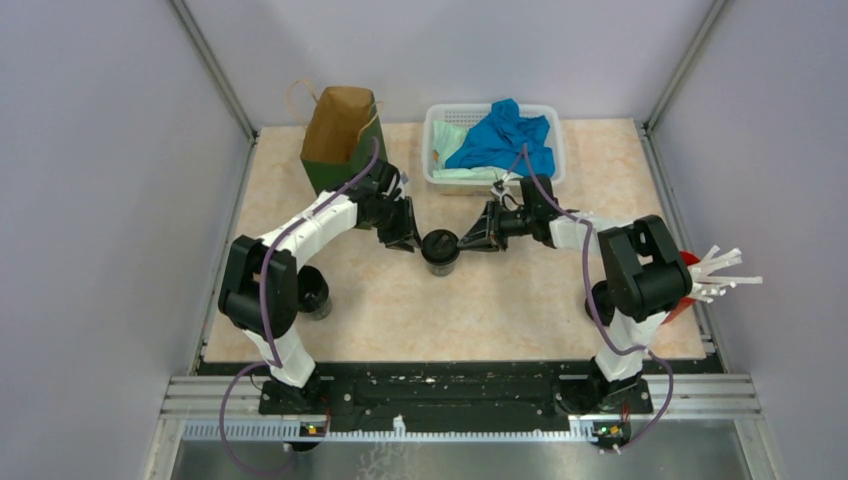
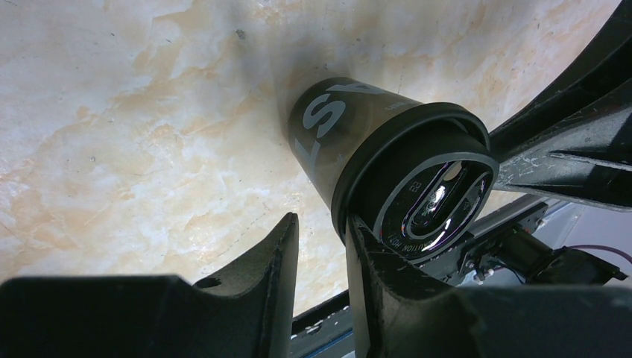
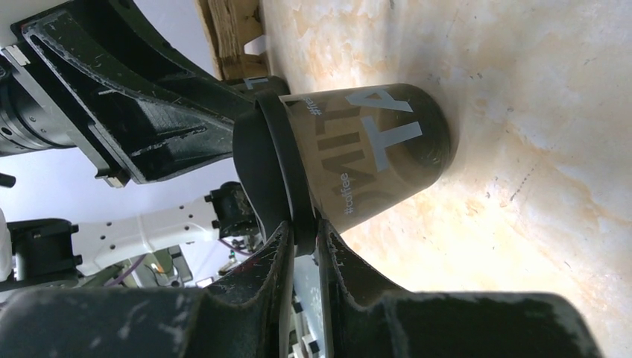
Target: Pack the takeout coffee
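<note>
A takeout coffee (image 1: 440,247), a black cup with a black lid, stands upright mid-table between my two grippers. My right gripper (image 1: 472,240) reaches it from the right. In the right wrist view the gripper (image 3: 304,233) is shut on the lid's rim, with the cup (image 3: 373,149) ahead of it. My left gripper (image 1: 408,238) is at the cup's left side. In the left wrist view the left gripper (image 2: 320,224) is slightly open with bare table in the gap. The cup's lid (image 2: 425,194) lies against the outer side of one finger. A second identical cup (image 1: 312,292) stands by the left arm.
A green paper bag (image 1: 338,130) stands open at the back left. A white basket (image 1: 440,170) with blue cloth sits at the back centre. A red cup with white sticks (image 1: 705,275) stands at the right edge behind the right arm.
</note>
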Available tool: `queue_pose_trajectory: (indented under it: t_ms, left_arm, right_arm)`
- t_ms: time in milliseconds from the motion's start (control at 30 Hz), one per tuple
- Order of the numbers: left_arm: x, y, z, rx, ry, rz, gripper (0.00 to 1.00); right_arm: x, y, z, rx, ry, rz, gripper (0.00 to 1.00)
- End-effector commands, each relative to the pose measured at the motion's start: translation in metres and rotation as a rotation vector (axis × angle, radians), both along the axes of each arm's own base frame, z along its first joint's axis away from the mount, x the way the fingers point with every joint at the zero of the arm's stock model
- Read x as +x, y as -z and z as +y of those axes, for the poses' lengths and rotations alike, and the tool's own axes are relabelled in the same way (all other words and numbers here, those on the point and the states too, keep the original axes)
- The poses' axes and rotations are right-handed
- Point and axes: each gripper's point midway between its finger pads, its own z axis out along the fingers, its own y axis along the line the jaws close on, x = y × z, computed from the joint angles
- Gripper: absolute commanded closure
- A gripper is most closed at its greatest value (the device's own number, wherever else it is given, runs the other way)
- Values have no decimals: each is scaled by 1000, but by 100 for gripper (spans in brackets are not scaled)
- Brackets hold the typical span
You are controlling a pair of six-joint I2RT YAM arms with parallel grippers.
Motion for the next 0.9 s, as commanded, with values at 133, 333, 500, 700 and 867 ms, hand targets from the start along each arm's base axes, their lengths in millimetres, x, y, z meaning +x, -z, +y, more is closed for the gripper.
queue_pose_trajectory:
  t_ms: [133, 333, 500, 700, 867]
  left_arm:
    - [-24, 42, 8, 70, 5, 63, 65]
    - [-41, 71, 21, 119, 4, 111, 66]
    - [-36, 66, 25, 146, 6, 78, 66]
    - [-24, 28, 12, 79, 20, 15, 60]
    - [-17, 10, 4, 47, 32, -11, 58]
  right_arm:
    - [-17, 76, -17, -192, 62, 67, 84]
    - [-25, 99, -22, -258, 46, 61, 84]
    - [-18, 74, -22, -277, 20, -32, 81]
    - [-18, 34, -14, -208, -7, -61, 73]
    - [-9, 0, -7, -142, 11, -104, 65]
